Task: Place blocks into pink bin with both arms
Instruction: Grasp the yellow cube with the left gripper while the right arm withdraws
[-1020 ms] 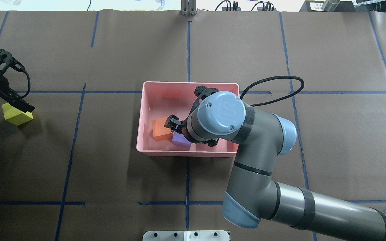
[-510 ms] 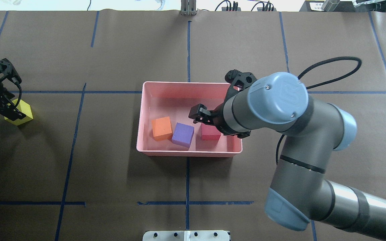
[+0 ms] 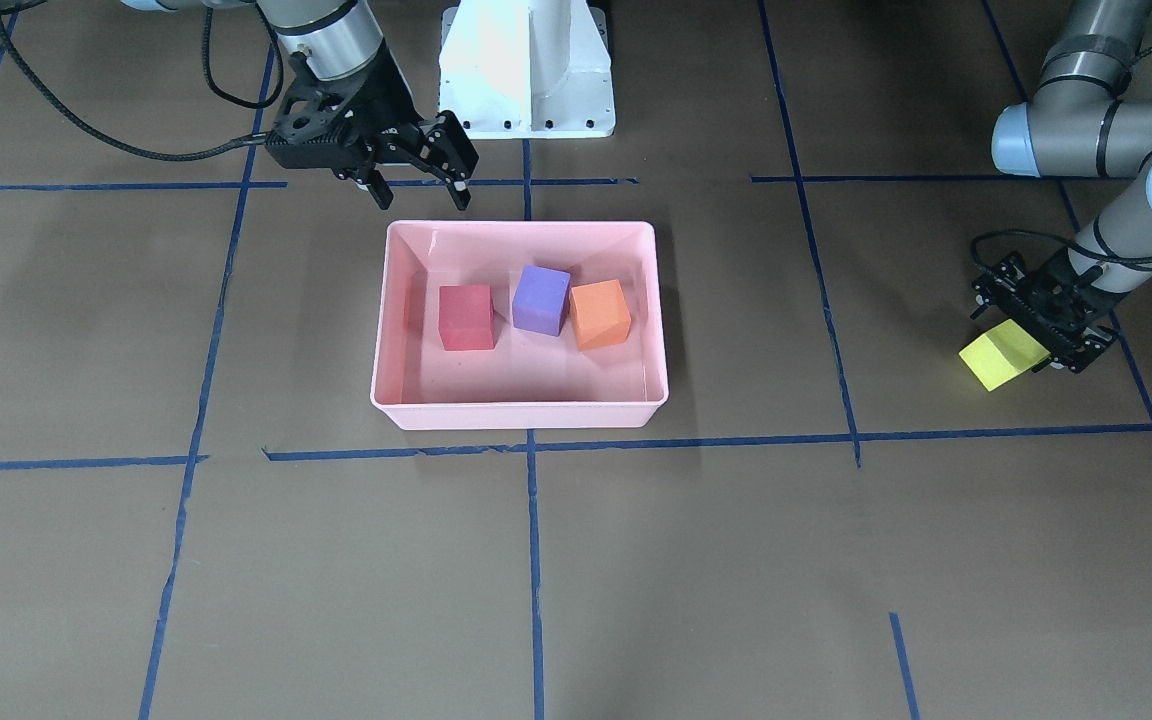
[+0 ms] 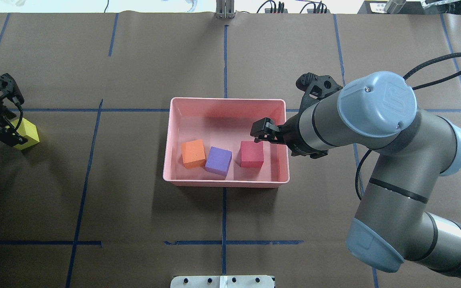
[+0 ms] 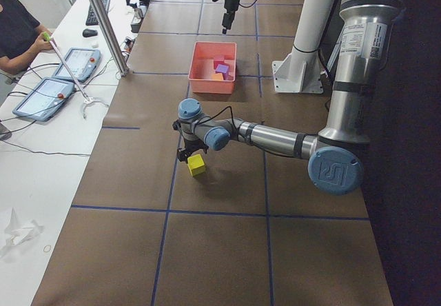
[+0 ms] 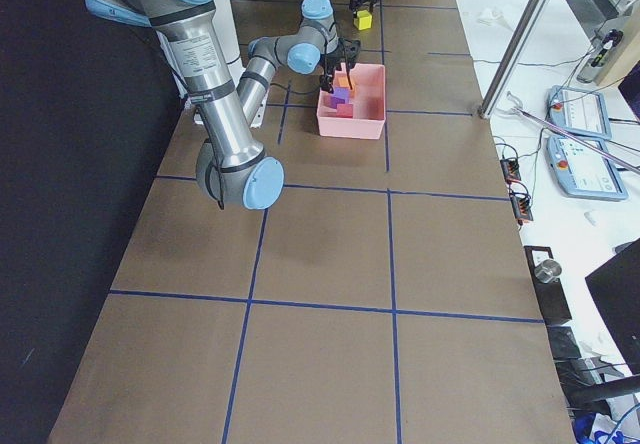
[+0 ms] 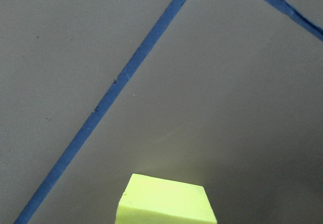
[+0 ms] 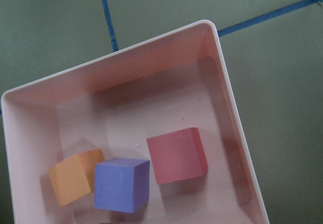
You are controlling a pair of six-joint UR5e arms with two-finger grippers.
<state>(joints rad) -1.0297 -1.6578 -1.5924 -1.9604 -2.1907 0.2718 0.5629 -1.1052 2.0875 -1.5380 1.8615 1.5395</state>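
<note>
bin (image 4: 226,184) in mid frame holds red block (image 4: 251,154), purple block (image 4: 218,160), orange block (image 4: 193,153). right claw (image 3: 421,195) hangs spread, empty. yellow block (image 4: 30,134) at far left sits under left claw (image 4: 12,134); grip, i cannot tell. pinch flat sides, lift straight.

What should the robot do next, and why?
Probably the left tool should grasp the yellow-green foam cube at its tip: it is the only cube outside the shallow pink plastic bin, and the open right tool holds nothing.
</note>
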